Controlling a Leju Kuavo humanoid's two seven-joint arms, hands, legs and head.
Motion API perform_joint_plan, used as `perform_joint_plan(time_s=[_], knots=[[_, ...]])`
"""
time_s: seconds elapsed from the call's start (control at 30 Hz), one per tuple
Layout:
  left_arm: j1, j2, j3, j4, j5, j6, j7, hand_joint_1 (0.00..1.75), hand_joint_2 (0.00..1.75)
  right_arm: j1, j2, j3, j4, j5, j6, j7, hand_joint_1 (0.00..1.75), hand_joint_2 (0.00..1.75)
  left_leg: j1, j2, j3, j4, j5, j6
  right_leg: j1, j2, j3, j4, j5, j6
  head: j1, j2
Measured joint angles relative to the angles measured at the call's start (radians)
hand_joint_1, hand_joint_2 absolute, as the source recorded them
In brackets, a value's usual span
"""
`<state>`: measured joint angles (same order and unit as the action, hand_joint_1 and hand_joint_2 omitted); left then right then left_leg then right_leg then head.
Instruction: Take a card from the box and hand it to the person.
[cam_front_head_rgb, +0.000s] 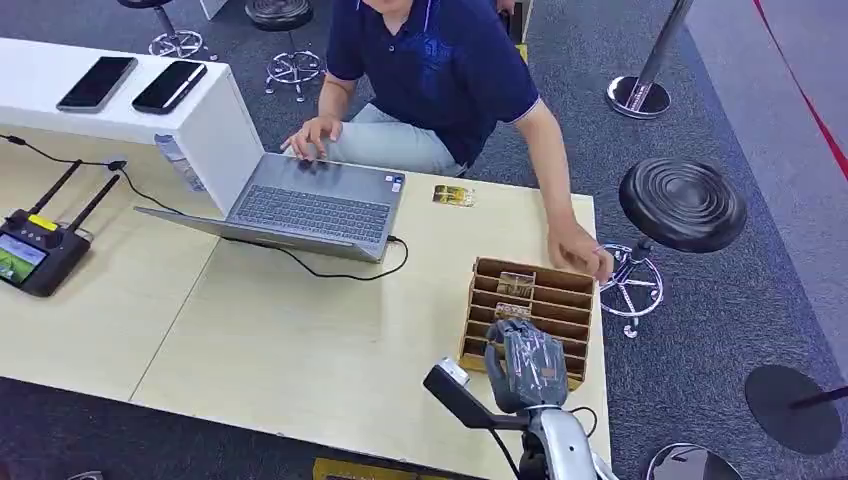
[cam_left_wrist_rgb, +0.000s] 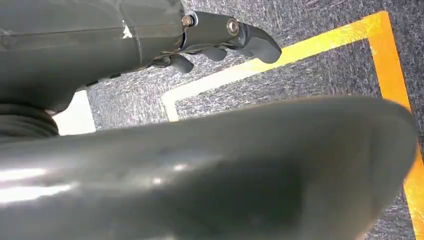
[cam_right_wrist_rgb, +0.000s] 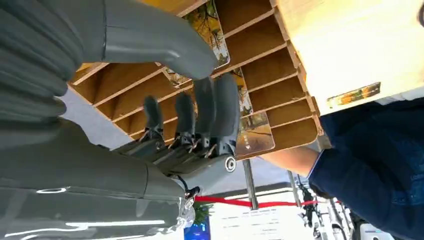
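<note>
Wooden slotted box near right edge of pale table; cards standing in slots: one in far slot, another just beyond right hand. Right hand poised over near slots, fingers extended toward card, thumb on its other side; nothing pinched yet, digits apart. Left hand hanging over carpet, fingers loosely curled, holding nothing.

Step judged: closing on card. Advice: lower straight along slot, pinch card's upper edge between thumb and fingers, lift vertically to avoid jamming dividers. Person's hand resting at box's far corner; keep clear.
</note>
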<state>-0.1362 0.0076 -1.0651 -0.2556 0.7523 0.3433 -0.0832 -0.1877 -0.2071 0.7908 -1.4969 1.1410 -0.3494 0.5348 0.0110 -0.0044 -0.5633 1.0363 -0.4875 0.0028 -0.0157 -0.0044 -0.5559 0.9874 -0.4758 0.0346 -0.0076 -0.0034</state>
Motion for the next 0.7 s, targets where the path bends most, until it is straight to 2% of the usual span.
perform_joint_plan(time_s=[0.23,0.4,0.7], knots=[[0.0,0.0,0.0,0.0,0.0,0.0,0.0,0.0,0.0,0.0,0.0,0.0,0.018,0.019,0.015,0.01,0.72,1.75,0.0,0.0,0.0,0.0,0.0,0.0,0.0,0.0,0.0,0.0,0.0,0.0,0.0,0.0],[0.0,0.0,0.0,0.0,-0.011,0.0,0.002,0.0,0.0,-0.003,0.0,0.0,0.028,0.027,0.014,0.011,0.65,1.75,0.0,0.0,0.0,0.0,0.0,0.0,0.0,0.0,0.0,0.0,0.0,0.0,0.0,0.0],[-0.001,0.0,0.0,0.0,-0.014,0.0,0.003,0.0,0.0,-0.015,0.003,0.0,0.042,0.031,0.014,0.011,0.7,1.75,0.0,0.0,0.0,0.0,0.0,0.0,0.0,0.0,0.0,0.0,0.0,0.0,0.0,0.0]])
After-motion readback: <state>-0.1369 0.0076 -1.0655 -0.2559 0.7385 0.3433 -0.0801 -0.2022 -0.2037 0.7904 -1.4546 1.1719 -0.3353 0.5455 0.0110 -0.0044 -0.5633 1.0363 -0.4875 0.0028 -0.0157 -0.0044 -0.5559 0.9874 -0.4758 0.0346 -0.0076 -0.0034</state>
